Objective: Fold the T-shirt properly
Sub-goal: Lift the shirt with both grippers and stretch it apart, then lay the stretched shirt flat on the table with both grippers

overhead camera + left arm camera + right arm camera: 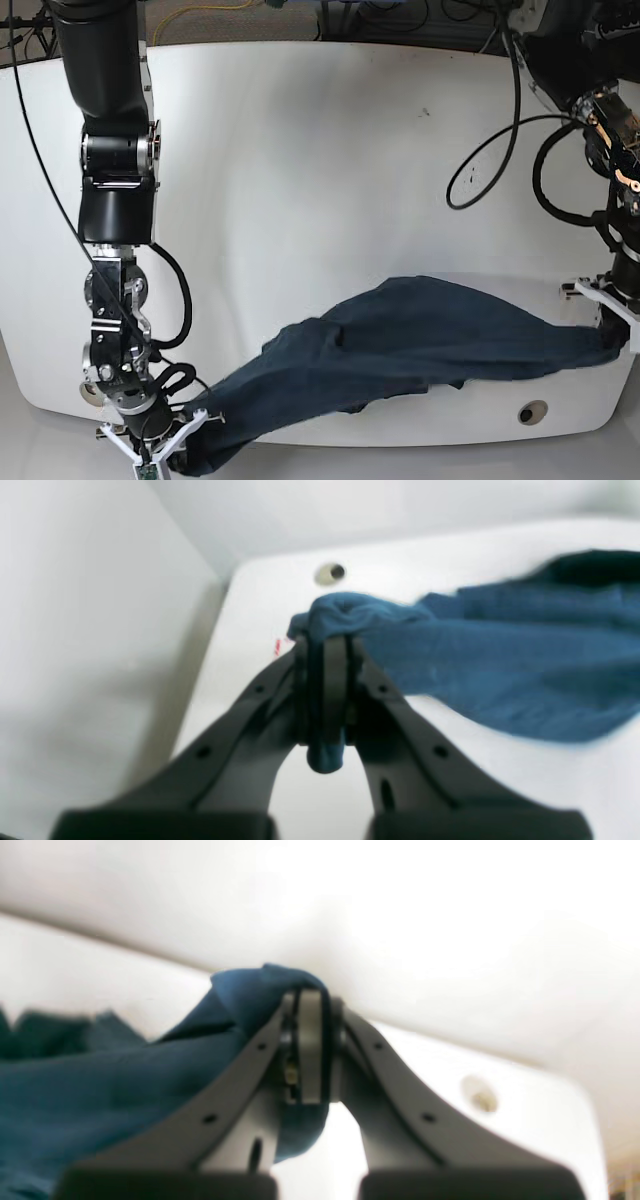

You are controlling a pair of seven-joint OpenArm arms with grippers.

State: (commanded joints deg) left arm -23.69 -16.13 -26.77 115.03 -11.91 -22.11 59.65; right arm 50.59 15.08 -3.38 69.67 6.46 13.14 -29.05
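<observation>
Stretching between the two arms, the T-shirt [420,340] hangs as a dark navy band across the near edge of the white table [320,180], sagging in the middle and rumpled rather than spread flat. The left gripper [327,680] has its jaws pressed together on a bunched wad of the cloth, with a small tuft poking out below the fingers; the right gripper [310,1050] is likewise clamped on a gathered fold at the other end. Soft, light cotton like this should drape and slump wherever it is unsupported, so it will likely need gentle tension from both ends to lay out smooth. Better holds would probably be at flat edges or corners, such as shoulders or hem, not bunched handfuls. Which part each gripper has cannot be told.
</observation>
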